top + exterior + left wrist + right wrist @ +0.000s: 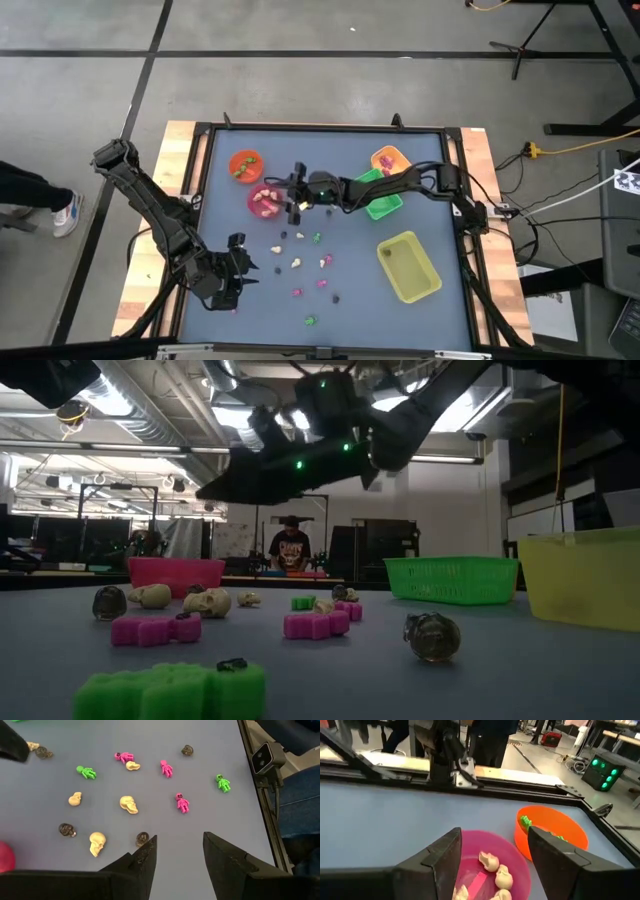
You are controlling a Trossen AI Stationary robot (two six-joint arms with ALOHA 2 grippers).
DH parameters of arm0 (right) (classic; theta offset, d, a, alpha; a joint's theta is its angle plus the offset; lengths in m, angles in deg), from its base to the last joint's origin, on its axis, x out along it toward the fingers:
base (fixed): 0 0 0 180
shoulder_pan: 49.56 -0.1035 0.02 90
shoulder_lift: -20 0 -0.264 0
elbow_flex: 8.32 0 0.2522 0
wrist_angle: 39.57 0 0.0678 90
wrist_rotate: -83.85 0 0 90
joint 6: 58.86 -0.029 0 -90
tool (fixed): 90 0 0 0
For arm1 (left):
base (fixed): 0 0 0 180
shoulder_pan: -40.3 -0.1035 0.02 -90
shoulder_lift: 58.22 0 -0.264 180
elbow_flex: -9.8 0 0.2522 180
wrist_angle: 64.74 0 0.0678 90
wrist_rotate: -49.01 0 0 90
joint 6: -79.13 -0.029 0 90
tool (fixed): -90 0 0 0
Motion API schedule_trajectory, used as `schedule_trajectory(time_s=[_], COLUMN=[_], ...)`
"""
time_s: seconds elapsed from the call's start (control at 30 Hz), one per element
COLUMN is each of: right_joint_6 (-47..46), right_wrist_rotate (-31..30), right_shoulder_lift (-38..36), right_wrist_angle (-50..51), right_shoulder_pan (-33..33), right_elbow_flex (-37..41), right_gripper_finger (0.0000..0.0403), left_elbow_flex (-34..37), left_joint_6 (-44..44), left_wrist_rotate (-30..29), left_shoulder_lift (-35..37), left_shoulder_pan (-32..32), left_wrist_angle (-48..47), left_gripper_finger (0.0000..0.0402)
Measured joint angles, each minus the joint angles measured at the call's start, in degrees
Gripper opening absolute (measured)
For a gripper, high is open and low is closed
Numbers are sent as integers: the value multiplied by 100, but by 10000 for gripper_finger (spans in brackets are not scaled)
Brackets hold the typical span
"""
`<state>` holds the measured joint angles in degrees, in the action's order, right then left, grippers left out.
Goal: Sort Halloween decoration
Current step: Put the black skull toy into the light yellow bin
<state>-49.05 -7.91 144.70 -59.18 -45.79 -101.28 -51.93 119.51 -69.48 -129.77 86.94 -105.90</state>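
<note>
Tiny Halloween trinkets lie scattered on the blue table (440, 220): cream skulls (128, 804), pink skeletons (182, 802), green skeletons (223, 782) and dark skulls (142, 839). My left gripper (180, 855) stands open above the table's near left part (235, 262), with the trinkets ahead of it and nothing between its fingers. My right gripper (495, 837) hangs open just over the pink cup (265, 200), which holds cream skulls (495, 870). Beside it, the orange cup (550, 830) holds green pieces.
A green tray (383, 195) and an orange tray (388, 158) sit at the far right, and a yellow tray (408, 265) at the near right. A camera (264, 759) is mounted at the table's near edge. A person (291, 550) stands in the room behind.
</note>
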Motion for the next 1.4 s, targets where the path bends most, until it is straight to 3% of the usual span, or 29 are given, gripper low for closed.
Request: schedule_trajectory(time_s=[0.3, 0.5, 0.83, 1.07, 1.4], right_joint_6=[-317, -1222, -2248, -3112, -4092], right_wrist_rotate=[-276, -268, -37, -159, -1199], right_shoulder_lift=[-1165, -1815, -2119, -2049, -1726], right_wrist_angle=[2584, 4231, 6362, 6701, 6468], right_shoulder_pan=[0, -1, -5, -167, -552], right_elbow_flex=[-6, -7, -3, 141, 210], right_gripper_finger=[227, 227, 227, 227, 227], left_elbow_flex=[0, 1, 0, 0, 0], left_joint_6=[0, 0, 0, 0, 0], left_wrist_rotate=[2, 0, 0, 0, 0], left_shoulder_lift=[-2, -2, -2, -2, -2], left_shoulder_pan=[0, 0, 0, 0, 0], left_wrist_angle=[-2, -1, 0, 2, 7], left_gripper_finger=[144, 144, 144, 144, 144])
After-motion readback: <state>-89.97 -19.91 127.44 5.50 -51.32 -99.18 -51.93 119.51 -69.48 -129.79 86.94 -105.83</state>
